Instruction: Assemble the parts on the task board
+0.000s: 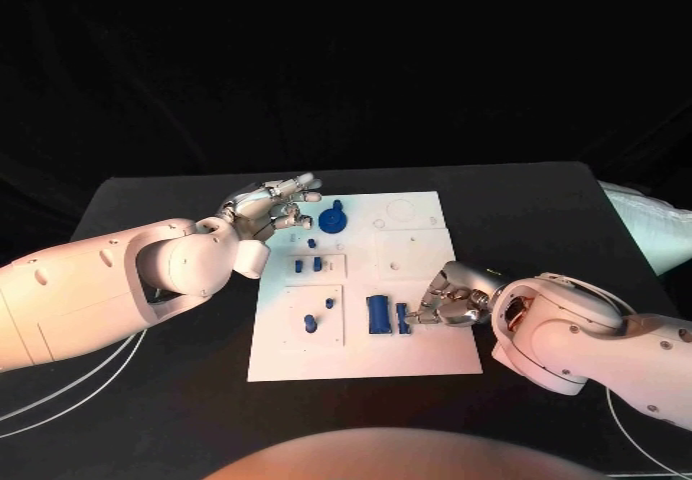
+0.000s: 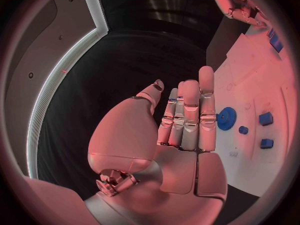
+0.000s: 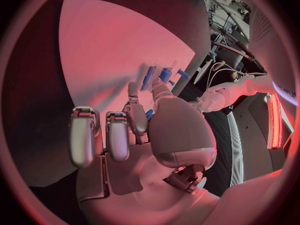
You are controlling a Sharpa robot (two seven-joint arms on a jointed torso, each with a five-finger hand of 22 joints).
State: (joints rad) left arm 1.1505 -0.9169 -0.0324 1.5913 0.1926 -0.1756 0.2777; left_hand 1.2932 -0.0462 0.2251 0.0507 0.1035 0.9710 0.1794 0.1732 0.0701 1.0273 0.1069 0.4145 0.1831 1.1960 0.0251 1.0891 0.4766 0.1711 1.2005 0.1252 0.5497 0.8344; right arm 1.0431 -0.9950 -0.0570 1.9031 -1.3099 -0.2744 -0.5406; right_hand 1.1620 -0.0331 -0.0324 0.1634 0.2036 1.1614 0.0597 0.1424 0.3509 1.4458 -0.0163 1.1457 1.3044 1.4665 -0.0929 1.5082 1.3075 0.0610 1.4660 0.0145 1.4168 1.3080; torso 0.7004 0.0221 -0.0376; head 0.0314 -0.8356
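Centrally, task board [image 1: 418, 355] with blue parts [image 1: 378, 314], blue gear [image 1: 335, 218].

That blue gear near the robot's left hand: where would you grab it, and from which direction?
Probably from straight above, with fingertips pinching opposite sides of the toothed rim. The blue gear lies flat on the task board, so only its rim and a small raised part offer any hold. The left hand hovers beside it, fingers apart, holding nothing.

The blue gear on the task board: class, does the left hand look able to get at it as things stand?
Probably yes. The left hand is beside the blue gear with straight fingers, holding nothing, and nothing lies between them.
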